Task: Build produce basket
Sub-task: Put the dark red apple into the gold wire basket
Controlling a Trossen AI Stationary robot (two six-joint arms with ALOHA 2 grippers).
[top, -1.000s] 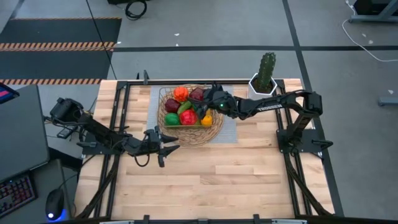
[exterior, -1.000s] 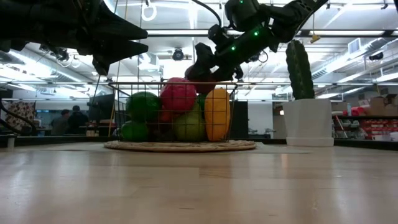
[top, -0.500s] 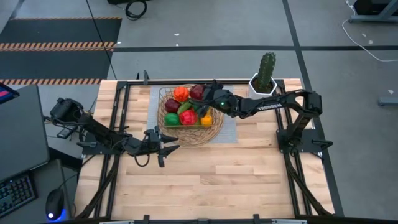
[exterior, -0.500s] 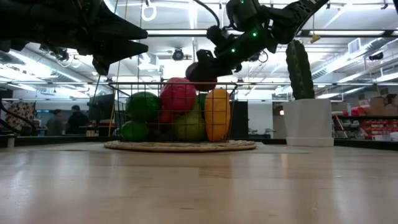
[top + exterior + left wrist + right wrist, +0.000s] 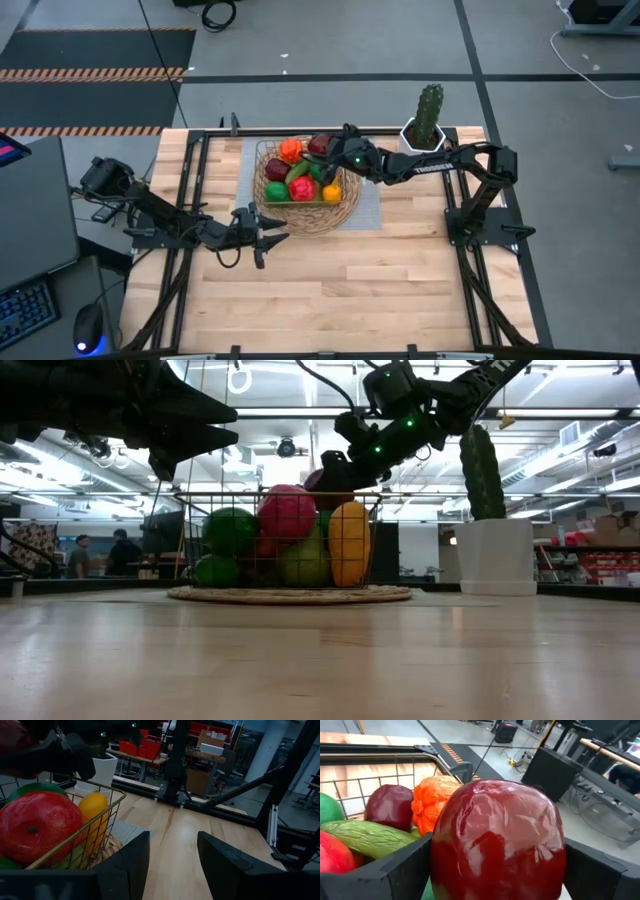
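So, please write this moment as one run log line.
right gripper: shut on dark red fruit, above basket | left gripper: open, beside basket

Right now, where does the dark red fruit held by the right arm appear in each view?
High view: dark red fruit at the basket's far rim, in the right gripper.
Low view: above the basket's wire rim, upper centre.
Left wrist view: partly visible at the top-left corner.
Right wrist view: fills the centre, between the jaws.
Shared landmark: the orange fruit, just beside it.
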